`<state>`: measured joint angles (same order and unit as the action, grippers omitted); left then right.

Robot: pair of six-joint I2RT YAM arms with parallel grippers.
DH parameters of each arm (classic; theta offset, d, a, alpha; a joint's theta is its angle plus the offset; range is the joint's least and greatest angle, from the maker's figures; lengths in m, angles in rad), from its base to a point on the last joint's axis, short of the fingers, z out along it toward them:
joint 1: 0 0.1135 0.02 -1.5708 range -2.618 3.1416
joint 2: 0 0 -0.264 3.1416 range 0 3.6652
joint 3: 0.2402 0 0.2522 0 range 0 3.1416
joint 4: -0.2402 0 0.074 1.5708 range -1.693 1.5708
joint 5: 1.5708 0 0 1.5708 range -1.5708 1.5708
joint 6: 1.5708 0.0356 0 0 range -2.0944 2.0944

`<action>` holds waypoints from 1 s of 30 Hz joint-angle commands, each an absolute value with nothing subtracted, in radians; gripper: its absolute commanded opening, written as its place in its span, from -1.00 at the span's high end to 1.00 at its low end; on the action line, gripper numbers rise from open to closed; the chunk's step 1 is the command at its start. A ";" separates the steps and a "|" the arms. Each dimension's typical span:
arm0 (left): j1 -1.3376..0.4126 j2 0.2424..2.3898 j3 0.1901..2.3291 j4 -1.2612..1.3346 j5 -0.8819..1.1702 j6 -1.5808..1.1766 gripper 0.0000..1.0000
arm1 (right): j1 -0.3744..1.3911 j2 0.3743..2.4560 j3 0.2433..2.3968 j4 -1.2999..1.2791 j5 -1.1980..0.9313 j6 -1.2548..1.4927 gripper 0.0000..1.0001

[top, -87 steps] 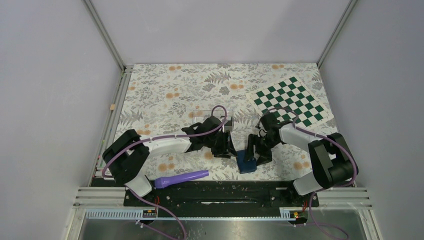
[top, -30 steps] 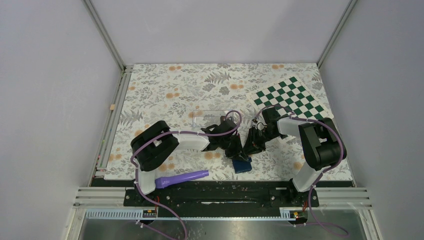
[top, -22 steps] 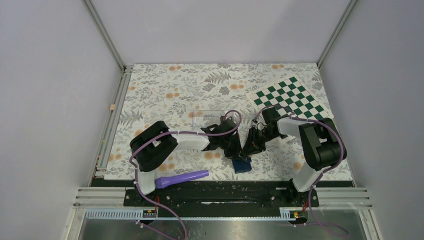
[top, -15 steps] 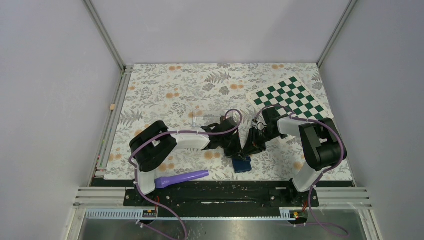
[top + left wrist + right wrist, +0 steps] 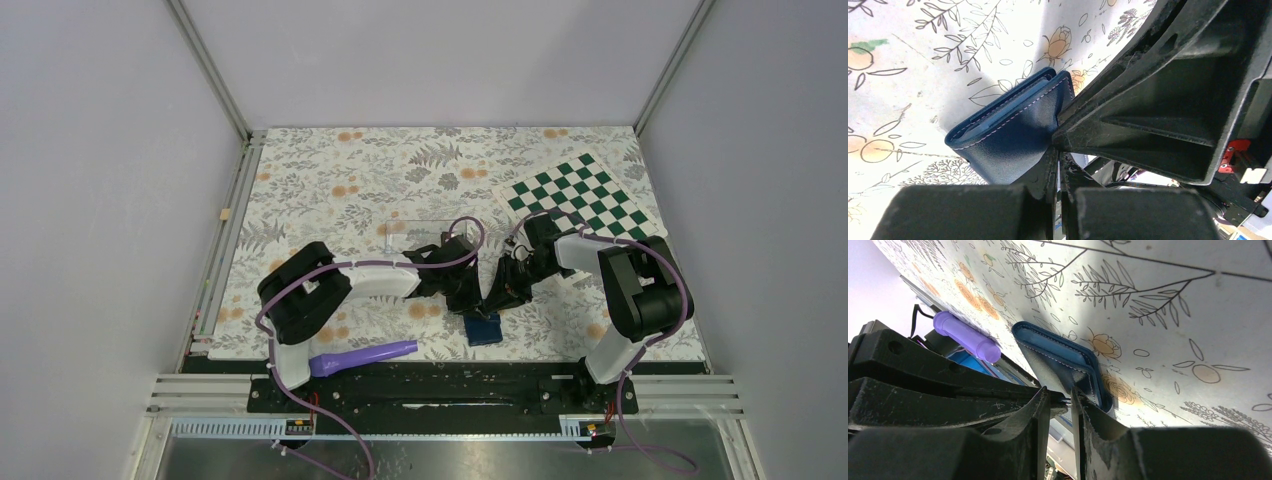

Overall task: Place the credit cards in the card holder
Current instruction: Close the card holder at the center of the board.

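The navy card holder (image 5: pixel 484 328) lies near the front edge, under both grippers. In the left wrist view it (image 5: pixel 1008 135) is tilted up, with lighter blue layers showing at its open edge. My right gripper (image 5: pixel 497 296) has its jaws narrowly parted at the holder's edge (image 5: pixel 1055 371), not yet closed on it. My left gripper (image 5: pixel 470 297) is shut to a hairline gap, its tips (image 5: pixel 1056 152) touching the holder's lower face beside the right fingers. I cannot see anything pinched in it. No credit card shows in any view.
A clear plastic box (image 5: pixel 420 233) stands just behind the left gripper. A purple cylinder (image 5: pixel 362 356) lies at the front edge and also shows in the right wrist view (image 5: pixel 965 336). A green checkered board (image 5: pixel 585 200) lies at the back right.
Since 2.9 s ago both grippers have come together over the card holder, which has shifted slightly left. Over the last second almost nothing has moved.
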<state>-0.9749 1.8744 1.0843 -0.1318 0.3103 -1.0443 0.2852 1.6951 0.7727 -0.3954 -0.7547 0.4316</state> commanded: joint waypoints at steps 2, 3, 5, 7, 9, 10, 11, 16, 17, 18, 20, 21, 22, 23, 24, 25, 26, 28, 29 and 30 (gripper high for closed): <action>-0.969 1.858 1.121 -0.205 0.246 -1.009 1.00 | 0.285 1.676 0.782 -0.451 -0.698 0.401 0.42; -0.969 1.864 1.121 -0.206 0.252 -1.011 1.00 | 0.286 1.675 0.782 -0.450 -0.698 0.402 0.42; -0.972 1.876 1.122 -0.202 0.264 -1.015 1.00 | 0.288 1.672 0.782 -0.453 -0.698 0.401 0.41; -0.971 1.876 1.115 -0.203 0.270 -1.022 1.00 | 0.287 1.673 0.784 -0.454 -0.696 0.400 0.42; -0.971 1.866 1.109 -0.200 0.268 -1.028 1.00 | 0.286 1.674 0.786 -0.455 -0.695 0.401 0.42; -0.971 1.863 1.107 -0.199 0.268 -1.028 1.00 | 0.287 1.676 0.786 -0.455 -0.695 0.399 0.42; -0.970 1.864 1.107 -0.195 0.274 -1.029 1.00 | 0.286 1.676 0.786 -0.455 -0.695 0.399 0.42; -0.971 1.893 1.102 -0.164 0.318 -1.047 1.00 | 0.287 1.680 0.787 -0.456 -0.695 0.397 0.42; -0.971 1.895 1.095 -0.154 0.323 -1.051 1.00 | 0.287 1.680 0.787 -0.458 -0.695 0.396 0.42; -0.971 1.896 1.092 -0.152 0.325 -1.055 1.00 | 0.287 1.680 0.787 -0.459 -0.696 0.396 0.42; -0.972 1.896 1.079 -0.151 0.326 -1.059 1.00 | 0.286 1.679 0.789 -0.461 -0.695 0.394 0.42; -0.971 1.894 1.073 -0.152 0.323 -1.061 1.00 | 0.286 1.680 0.789 -0.462 -0.695 0.394 0.42; -0.971 1.893 1.069 -0.151 0.322 -1.062 1.00 | 0.287 1.680 0.789 -0.462 -0.694 0.394 0.42; -0.970 1.893 1.064 -0.151 0.322 -1.065 1.00 | 0.287 1.681 0.789 -0.461 -0.696 0.394 0.42; -0.969 1.894 1.063 -0.152 0.323 -1.069 1.00 | 0.286 1.680 0.791 -0.460 -0.695 0.394 0.42; -0.970 1.895 1.062 -0.151 0.328 -1.070 1.00 | 0.287 1.680 0.791 -0.460 -0.696 0.396 0.42; -0.970 1.895 1.061 -0.150 0.327 -1.071 1.00 | 0.287 1.681 0.791 -0.461 -0.695 0.396 0.42; -0.970 1.889 1.064 -0.165 0.318 -1.067 1.00 | 0.287 1.680 0.792 -0.462 -0.696 0.396 0.42; -0.971 1.886 1.069 -0.179 0.312 -1.063 1.00 | 0.286 1.680 0.793 -0.463 -0.694 0.395 0.42; -0.970 1.883 1.074 -0.197 0.303 -1.055 1.00 | 0.287 1.680 0.792 -0.464 -0.693 0.393 0.42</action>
